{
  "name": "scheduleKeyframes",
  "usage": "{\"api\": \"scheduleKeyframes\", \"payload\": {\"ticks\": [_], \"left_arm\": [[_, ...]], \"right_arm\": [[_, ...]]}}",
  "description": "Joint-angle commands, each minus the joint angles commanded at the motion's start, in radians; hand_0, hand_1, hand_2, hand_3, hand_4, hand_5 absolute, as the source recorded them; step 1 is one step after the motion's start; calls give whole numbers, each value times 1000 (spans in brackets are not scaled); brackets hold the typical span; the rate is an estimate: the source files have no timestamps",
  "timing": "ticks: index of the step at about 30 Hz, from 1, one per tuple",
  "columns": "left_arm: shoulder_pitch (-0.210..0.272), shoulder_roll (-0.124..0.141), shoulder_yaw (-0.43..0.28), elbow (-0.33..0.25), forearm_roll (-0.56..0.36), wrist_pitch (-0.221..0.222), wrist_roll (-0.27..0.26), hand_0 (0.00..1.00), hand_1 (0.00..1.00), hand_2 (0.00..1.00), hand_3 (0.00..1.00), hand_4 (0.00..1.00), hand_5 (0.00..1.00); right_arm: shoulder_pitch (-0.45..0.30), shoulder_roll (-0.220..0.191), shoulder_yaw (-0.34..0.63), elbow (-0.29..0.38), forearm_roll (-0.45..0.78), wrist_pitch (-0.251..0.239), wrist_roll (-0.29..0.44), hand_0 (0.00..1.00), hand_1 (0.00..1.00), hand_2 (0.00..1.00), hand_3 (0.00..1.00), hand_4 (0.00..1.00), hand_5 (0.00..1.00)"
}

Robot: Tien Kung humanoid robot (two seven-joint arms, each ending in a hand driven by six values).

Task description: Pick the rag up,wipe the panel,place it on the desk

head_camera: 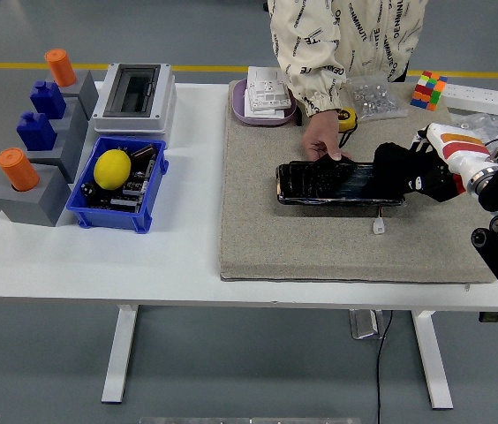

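A shiny black panel (333,184) lies flat on the grey mat (320,238) in the middle of the table. My right hand (417,170) is at the panel's right end, its black fingers closed on a dark rag (393,170) that rests on the panel's right edge. A person's hand (322,141) presses on the panel's far edge and holds it still. My left arm is out of the picture except for the gripper's tip at the bottom left corner.
A blue bin (118,183) with a lemon (112,168) sits at the left, beside grey blocks with orange and blue pegs (19,170) and a grey electrical box (134,95). On the back part of the mat are a tray of white parts (265,95), a bag of screws (374,95) and a colour cube (429,89).
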Motion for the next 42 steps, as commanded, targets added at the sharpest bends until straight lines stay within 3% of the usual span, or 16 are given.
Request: {"api": "scheduleKeyframes", "payload": {"ticks": [14, 23, 42], "left_arm": [[3, 2, 5, 0, 1, 0, 1, 726, 716, 767, 626, 693, 581], [3, 6, 16, 0, -2, 0, 2, 725, 716, 767, 626, 695, 584], [5, 9, 23, 0, -4, 1, 3, 725, 716, 767, 627, 694, 583]], "right_arm": [[4, 35, -23, 7, 5, -1, 0, 288, 383, 431, 426, 998, 58], [8, 102, -40, -13, 4, -4, 1, 288, 384, 431, 426, 998, 58], [96, 190, -239, -3, 38, -4, -1, 287, 384, 431, 425, 998, 61]]}}
